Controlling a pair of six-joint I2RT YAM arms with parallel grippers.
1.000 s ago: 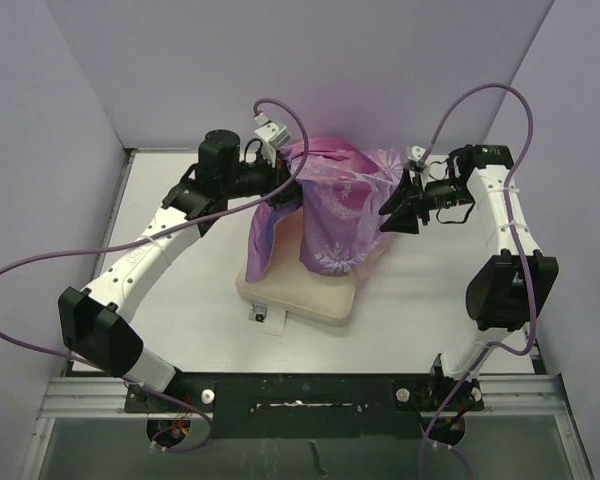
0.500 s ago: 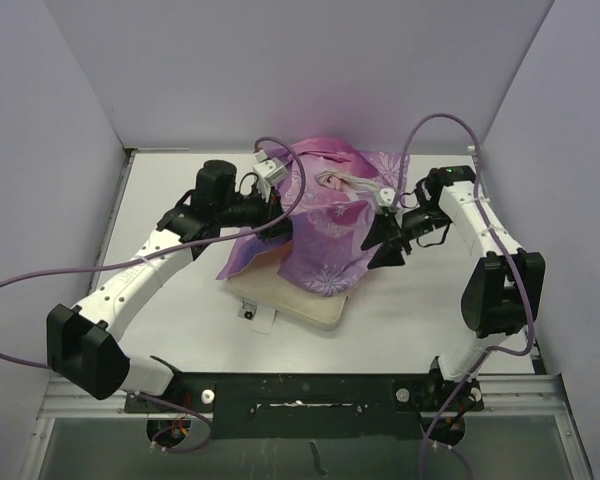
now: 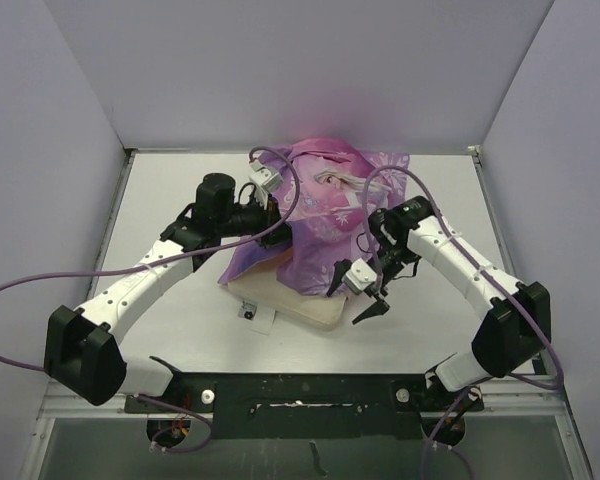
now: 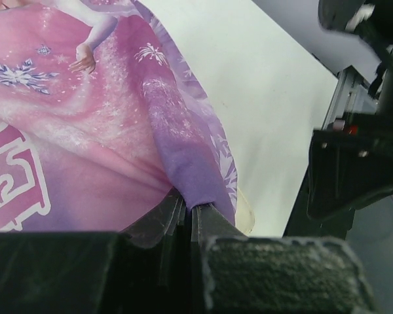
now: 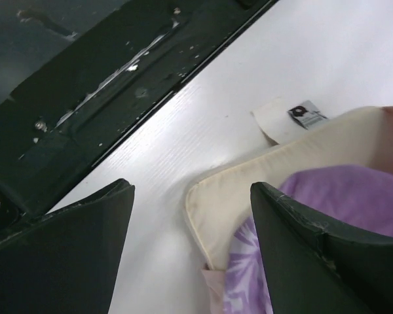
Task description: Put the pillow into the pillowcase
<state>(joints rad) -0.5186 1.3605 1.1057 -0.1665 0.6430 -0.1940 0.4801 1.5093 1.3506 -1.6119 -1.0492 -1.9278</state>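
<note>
The left pincer [image 4: 190, 213] is clenched on a fold of the pillowcase [image 4: 85, 131]. A narrow ridge of purple cloth is pinched between its fingers, and the pink printed side spreads away ahead of it and to its left. Just past the pinched fold, a sliver of the cream pillow [image 4: 243, 220] shows at the cloth's edge, with the white bench [image 4: 268, 98] beyond.

From above, the pillowcase is bunched in a heap over the far part of the pillow, between the two pincers. Only the near edge of the pillow shows bare on the bench, and its small tag [image 3: 263, 318] sticks out at the near left corner.

The right pincer [image 5: 191, 190] is released. Its two dark fingers [image 5: 65, 248] stand wide apart and grasp nothing. It hangs over the near right corner of the pillow, and that rounded cream corner lies in the gap between the fingers. A flap of purple cloth with white snowflakes lies on the pillow beside the right-hand finger. The bare bench lies ahead of this pincer, up to the dark rail [image 5: 118, 72] at the near edge.
</note>
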